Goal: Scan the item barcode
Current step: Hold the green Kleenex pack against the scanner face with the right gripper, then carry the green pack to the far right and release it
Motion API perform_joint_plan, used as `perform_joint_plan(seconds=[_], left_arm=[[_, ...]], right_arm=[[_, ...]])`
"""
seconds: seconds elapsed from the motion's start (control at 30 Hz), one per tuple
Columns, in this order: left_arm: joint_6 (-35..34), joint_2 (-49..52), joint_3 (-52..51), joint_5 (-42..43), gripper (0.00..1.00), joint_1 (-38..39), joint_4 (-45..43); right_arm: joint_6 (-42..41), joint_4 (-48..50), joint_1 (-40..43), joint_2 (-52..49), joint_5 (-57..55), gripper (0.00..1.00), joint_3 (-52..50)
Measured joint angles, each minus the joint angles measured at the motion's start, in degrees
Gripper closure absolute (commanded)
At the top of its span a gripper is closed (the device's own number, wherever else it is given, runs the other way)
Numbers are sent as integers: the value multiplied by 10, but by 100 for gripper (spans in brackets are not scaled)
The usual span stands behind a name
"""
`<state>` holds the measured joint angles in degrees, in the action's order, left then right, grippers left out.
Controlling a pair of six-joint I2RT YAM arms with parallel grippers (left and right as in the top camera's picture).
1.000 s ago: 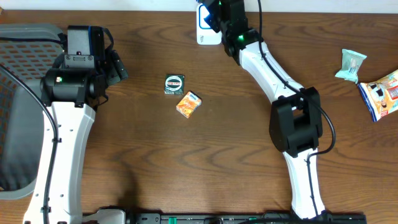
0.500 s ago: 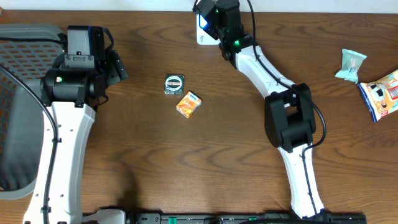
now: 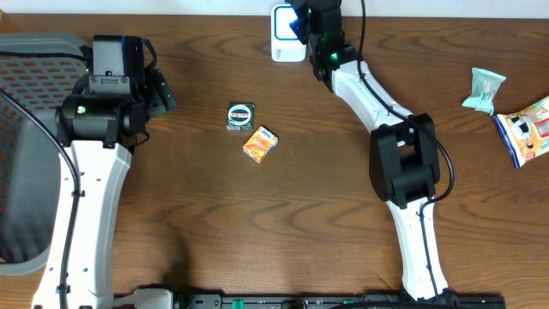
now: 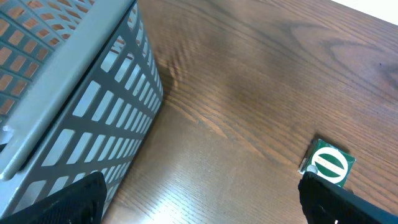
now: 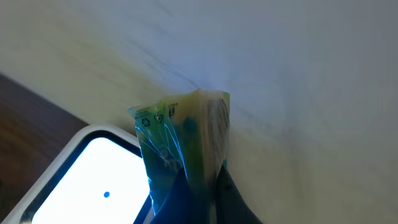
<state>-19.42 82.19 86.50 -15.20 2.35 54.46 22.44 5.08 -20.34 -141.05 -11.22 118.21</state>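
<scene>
Along the far edge of the table (image 3: 257,215), the right gripper (image 5: 199,186) pinches a green packet (image 5: 180,137) just beside the white scanner (image 5: 93,180), evidently presenting its barcode, while the left gripper (image 3: 159,90) hangs wide, empty.

Your overhead view is evenly and fairly brightly lit from above. The desk (image 3: 283,215) shows its grain sharply, with only faint, soft-edged shadows beside the arms and no glare. In your left wrist view a broad pale sheen runs across the desk beside the mesh basket (image 4: 93,106), washing out the grain there. The jaws are dark, unfocused shapes in the two near corners. Your right wrist view is the softest: the green packet (image 5: 186,143) is close and blurred, the scanner (image 5: 93,177) face glows nearly blown-out white, and the far background is a hazy pale wash.
</scene>
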Motion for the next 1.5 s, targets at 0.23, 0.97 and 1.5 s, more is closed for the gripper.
perform_joint_plan(seconds=[0.23,0.97,1.5], left_arm=[[0,0,0,0,2,0,0],[0,0,0,0,2,0,0],[0,0,0,0,2,0,0]], right_arm=[[-104,-83,51,34,-9,99,0],[-199,-436,342,93,1,50,0],[-250,-465,341,93,202,45,0]])
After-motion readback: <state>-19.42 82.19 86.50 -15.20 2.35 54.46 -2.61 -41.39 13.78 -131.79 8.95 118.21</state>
